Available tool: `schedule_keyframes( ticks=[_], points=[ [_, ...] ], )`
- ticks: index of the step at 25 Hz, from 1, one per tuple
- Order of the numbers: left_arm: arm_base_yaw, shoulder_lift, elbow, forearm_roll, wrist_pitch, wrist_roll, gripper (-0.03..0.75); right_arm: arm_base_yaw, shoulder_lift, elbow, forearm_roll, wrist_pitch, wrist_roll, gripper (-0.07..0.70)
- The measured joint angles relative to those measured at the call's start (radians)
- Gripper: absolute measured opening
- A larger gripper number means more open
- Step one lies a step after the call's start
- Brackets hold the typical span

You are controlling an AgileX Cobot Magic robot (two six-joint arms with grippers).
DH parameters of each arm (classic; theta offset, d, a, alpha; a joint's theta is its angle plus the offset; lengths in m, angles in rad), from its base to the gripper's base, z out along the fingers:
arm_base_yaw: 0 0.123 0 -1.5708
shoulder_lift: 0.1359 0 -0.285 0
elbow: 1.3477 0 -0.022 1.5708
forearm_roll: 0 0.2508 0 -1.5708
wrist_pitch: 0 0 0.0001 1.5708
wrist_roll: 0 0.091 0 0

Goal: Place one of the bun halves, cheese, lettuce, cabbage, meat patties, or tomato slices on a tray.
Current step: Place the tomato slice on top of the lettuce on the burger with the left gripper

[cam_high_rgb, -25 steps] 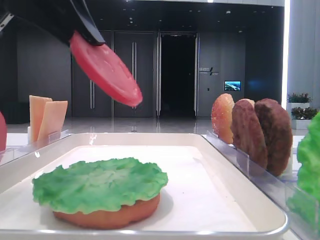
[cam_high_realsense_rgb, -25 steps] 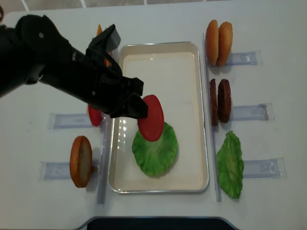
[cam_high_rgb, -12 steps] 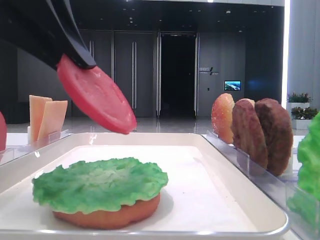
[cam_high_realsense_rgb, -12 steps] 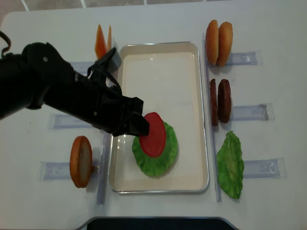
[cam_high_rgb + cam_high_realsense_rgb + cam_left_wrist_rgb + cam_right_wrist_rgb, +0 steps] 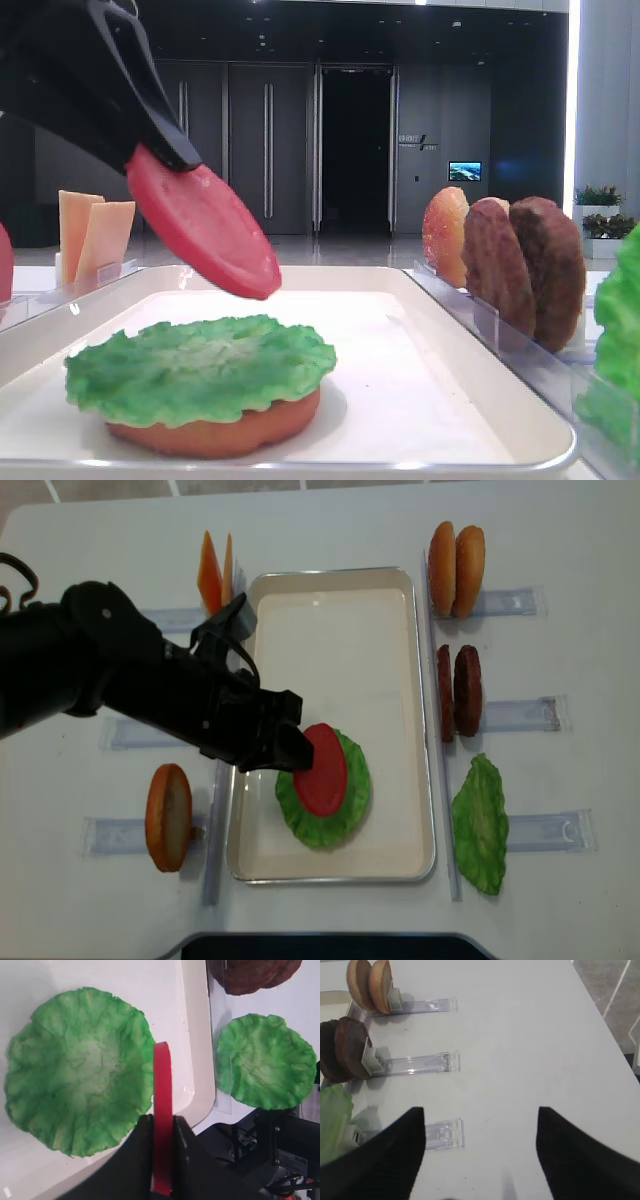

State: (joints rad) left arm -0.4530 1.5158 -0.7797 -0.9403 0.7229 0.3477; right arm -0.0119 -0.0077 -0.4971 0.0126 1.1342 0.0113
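Now clamped in left gripper (image 5: 161, 1160) by its near edge: tomato slice (image 5: 322, 770), tilted, clear above lettuce (image 5: 325, 790) and bun half (image 5: 215, 425) toward tray (image 5: 400, 860) front edge. Right gripper (image 5: 480, 1150) spread wide, holding nothing.

Clear plastic racks (image 5: 515, 715) lie on the white desk (image 5: 560, 540); beyond the desk, dark double doors (image 5: 268, 150).
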Motion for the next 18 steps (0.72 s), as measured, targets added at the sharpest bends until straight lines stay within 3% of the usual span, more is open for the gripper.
schedule_keyframes(
  ticks=[6,18],
  points=[
    [0.000,0.046,0.000,-0.075,-0.007,0.068,0.058,0.000,0.000,0.000,0.000,0.000,0.000,0.481],
    [0.000,0.100,0.000,-0.086,-0.007,0.074,0.058,0.000,0.000,0.000,0.000,0.000,0.000,0.481]
  ],
)
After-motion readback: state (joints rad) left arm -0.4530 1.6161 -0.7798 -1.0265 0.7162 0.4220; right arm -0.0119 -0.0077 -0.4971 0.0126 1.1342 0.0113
